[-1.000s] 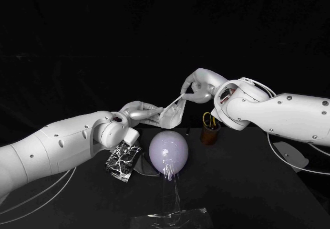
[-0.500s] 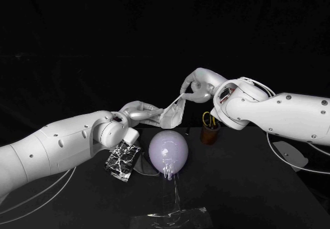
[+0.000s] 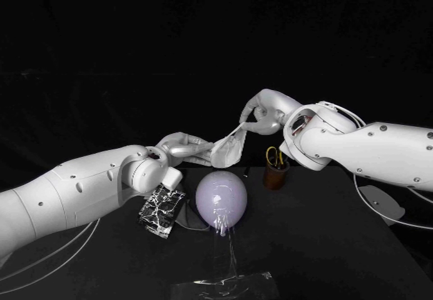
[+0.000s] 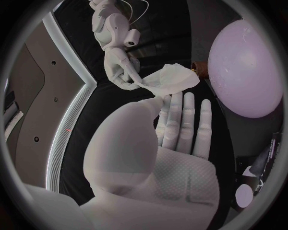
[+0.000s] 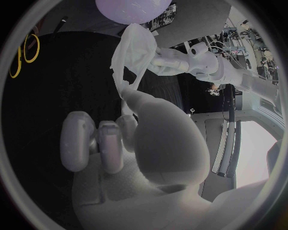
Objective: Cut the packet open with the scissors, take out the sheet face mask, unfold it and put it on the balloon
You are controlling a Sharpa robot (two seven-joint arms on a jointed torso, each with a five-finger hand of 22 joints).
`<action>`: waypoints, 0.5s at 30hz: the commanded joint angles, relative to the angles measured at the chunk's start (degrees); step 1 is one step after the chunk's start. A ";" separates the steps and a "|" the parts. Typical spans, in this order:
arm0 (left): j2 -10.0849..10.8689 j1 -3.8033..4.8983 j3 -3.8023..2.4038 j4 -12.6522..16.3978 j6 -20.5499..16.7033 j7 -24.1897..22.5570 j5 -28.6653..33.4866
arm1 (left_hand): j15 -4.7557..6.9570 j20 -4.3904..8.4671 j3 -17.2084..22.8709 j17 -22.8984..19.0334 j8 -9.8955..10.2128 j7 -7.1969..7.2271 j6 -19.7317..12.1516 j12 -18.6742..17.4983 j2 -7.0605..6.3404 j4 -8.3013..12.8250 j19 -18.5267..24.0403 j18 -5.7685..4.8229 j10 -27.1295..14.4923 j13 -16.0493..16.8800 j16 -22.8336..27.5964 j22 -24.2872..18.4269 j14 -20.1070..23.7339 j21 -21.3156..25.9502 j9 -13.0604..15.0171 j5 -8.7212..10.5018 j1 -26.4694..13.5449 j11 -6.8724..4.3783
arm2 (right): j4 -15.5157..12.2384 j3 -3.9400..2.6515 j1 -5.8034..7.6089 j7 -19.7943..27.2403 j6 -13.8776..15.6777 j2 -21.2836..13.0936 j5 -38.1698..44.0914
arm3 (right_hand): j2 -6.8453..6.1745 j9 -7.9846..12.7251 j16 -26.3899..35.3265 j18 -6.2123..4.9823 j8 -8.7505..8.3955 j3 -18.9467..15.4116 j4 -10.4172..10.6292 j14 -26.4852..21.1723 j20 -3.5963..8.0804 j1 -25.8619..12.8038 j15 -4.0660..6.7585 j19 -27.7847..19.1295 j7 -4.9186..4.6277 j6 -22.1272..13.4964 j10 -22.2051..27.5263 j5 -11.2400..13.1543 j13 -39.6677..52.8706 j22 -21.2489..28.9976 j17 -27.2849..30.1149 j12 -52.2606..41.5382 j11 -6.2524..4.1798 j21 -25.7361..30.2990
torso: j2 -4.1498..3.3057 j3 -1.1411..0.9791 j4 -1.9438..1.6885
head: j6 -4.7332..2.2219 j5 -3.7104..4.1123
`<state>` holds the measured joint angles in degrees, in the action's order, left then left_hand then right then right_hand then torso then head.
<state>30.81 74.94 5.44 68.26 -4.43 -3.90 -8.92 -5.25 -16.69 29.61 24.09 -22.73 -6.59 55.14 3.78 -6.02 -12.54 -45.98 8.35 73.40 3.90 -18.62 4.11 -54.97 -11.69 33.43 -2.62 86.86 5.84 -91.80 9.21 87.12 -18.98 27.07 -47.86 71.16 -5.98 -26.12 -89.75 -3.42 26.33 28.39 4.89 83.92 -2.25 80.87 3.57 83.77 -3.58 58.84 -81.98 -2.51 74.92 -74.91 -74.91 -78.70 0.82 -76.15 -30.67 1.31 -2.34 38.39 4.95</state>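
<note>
With the packet (image 3: 163, 209) lying beside the balloon (image 3: 222, 195) and evidently opened, your left hand (image 3: 185, 147) and right hand (image 3: 259, 115) each pinch an end of the bunched mask (image 3: 226, 150) above the balloon, leaving you unfolding and placing.

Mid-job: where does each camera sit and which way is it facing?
Head view: on the robot's head, looking down at the table; left robot hand and right robot hand reach in, holding the sheet mask beyond the balloon.
Left wrist view: behind the left robot hand, facing over its palm toward sheet mask and right robot hand.
Right wrist view: behind the right robot hand, facing past its fingers along the sheet mask toward the balloon.
All three share sheet mask and balloon.
</note>
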 commanded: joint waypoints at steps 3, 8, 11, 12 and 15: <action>0.12 0.01 -0.06 0.13 -0.09 -0.33 2.40 | -0.21 0.13 1.00 0.08 -0.50 0.61 0.02 0.23 -0.07 0.60 -0.23 0.50 0.02 0.10 0.40 0.05 0.16 0.31 0.23 -0.18 -0.73 0.09 | -0.06 -0.01 -0.04 0.16 -0.46 -0.58 0.60 | 0.52 -0.05 -0.25 0.99 0.19 0.35 0.13 6.08 0.07 -0.25 0.45 2.24 -0.03 0.27 -3.05 -0.29 6.83 -11.89 -15.09 -0.38 -1.49 -0.23 | 0.00 -0.02 0.05 | -0.06 -0.04; 0.23 0.00 -0.06 0.18 -0.02 -0.23 2.93 | -0.20 0.15 1.17 0.11 -0.61 0.78 0.06 0.28 -0.16 0.70 -0.12 0.50 0.12 0.13 0.45 0.03 0.16 0.36 0.37 -0.17 -0.96 0.06 | -0.02 0.01 -0.10 0.19 -0.34 -0.90 0.60 | 0.52 -0.05 -0.25 0.99 0.19 0.35 0.13 6.08 0.07 -0.25 0.45 2.24 -0.03 0.27 -3.05 -0.29 6.83 -11.89 -15.09 -0.38 -1.49 -0.23 | -0.02 -0.02 0.03 | -0.02 -0.04; 0.23 0.00 -0.06 0.25 0.08 -0.14 3.00 | -0.17 0.14 1.34 0.13 -0.70 0.86 0.10 0.30 -0.31 0.92 -0.05 0.50 0.16 0.14 0.48 0.02 0.15 0.39 0.48 -0.17 -1.01 -0.01 | -0.02 0.02 -0.14 0.23 -0.17 -1.00 0.61 | 0.45 -0.07 -0.25 1.01 0.22 0.45 0.08 6.08 0.07 -0.33 0.45 2.27 -0.02 0.27 -3.08 -0.29 6.86 -11.91 -15.09 -0.40 -1.49 -0.34 | -0.03 -0.01 0.01 | -0.07 0.02; 0.22 0.00 -0.05 0.28 0.11 -0.11 2.97 | -0.16 0.14 1.38 0.14 -0.72 0.86 0.11 0.30 -0.36 0.99 -0.03 0.50 0.16 0.14 0.49 0.02 0.14 0.40 0.51 -0.17 -1.02 -0.03 | -0.02 0.02 -0.14 0.25 -0.14 -1.00 0.61 | 0.45 -0.07 -0.25 1.01 0.22 0.45 0.08 6.08 0.07 -0.33 0.45 2.27 -0.02 0.27 -3.08 -0.29 6.86 -11.91 -15.09 -0.40 -1.49 -0.34 | -0.03 -0.01 0.01 | -0.07 0.02; 0.20 0.00 -0.05 0.35 0.19 -0.06 2.75 | -0.12 0.14 1.53 0.16 -0.77 0.83 0.13 0.30 -0.49 1.20 -0.01 0.50 0.18 0.15 0.51 0.03 0.12 0.40 0.59 -0.18 -1.02 -0.08 | -0.02 0.02 -0.16 0.28 -0.07 -1.00 0.61 | 0.45 -0.07 -0.25 1.01 0.22 0.45 0.08 6.08 0.07 -0.33 0.45 2.27 -0.02 0.27 -3.08 -0.29 6.86 -11.91 -15.09 -0.40 -1.49 -0.34 | -0.04 0.00 0.02 | -0.07 0.03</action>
<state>31.10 74.90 5.44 68.43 -4.47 -3.81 -6.88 -5.25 -16.69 30.15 24.16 -23.17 -6.04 55.26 3.78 -6.35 -12.00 -45.98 8.34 73.40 3.99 -18.40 4.11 -54.97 -11.48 33.49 -2.62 86.07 5.85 -91.79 9.26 86.96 -18.98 27.09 -48.85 71.16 -5.98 -26.10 -89.80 -3.42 26.35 28.55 5.06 83.92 -2.26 80.87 3.56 83.76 -3.58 58.83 -81.98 -2.50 74.94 -74.94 -74.95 -78.93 0.82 -76.15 -30.69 1.30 -2.31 38.33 4.97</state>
